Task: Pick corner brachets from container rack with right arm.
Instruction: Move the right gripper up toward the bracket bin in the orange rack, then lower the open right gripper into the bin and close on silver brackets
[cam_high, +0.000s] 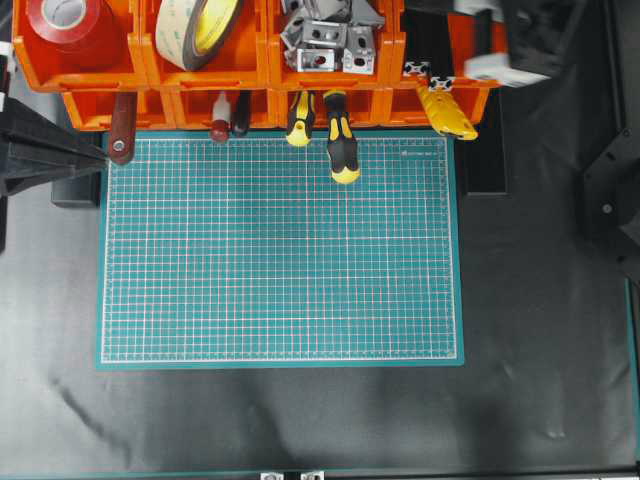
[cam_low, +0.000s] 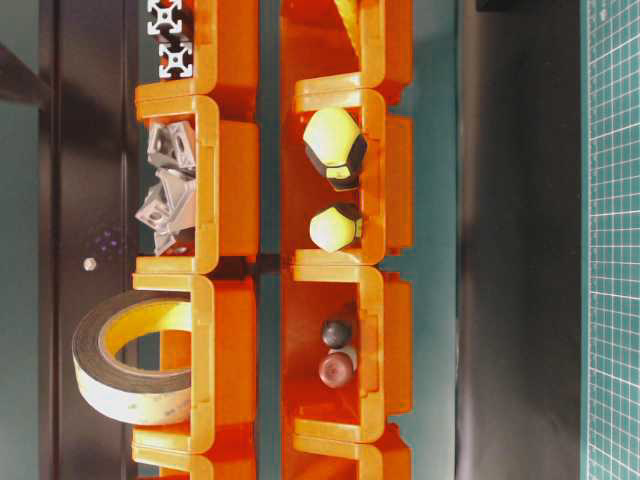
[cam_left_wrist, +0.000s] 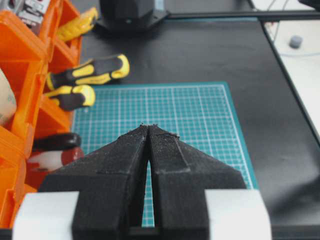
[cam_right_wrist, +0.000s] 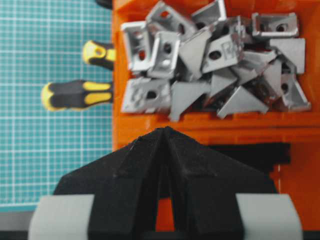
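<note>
Entry: corner brachets (cam_right_wrist: 215, 60) all heaped in my container rack (cam_right_wrist: 150, 125), none taken. Right tool (cam_right_wrist: 165, 131) together, empty, poised beside bin. Pick outstanding.

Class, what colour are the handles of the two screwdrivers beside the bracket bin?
Yellow and black screwdriver handles, clearest in the right wrist view.

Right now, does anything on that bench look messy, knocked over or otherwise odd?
Nothing looks spilled or broken. The corner brachets lie in a jumbled heap, but inside their bin of the container rack. The screwdriver handles stick out of the lower bins over the green cutting mat, one further than the other.
</note>
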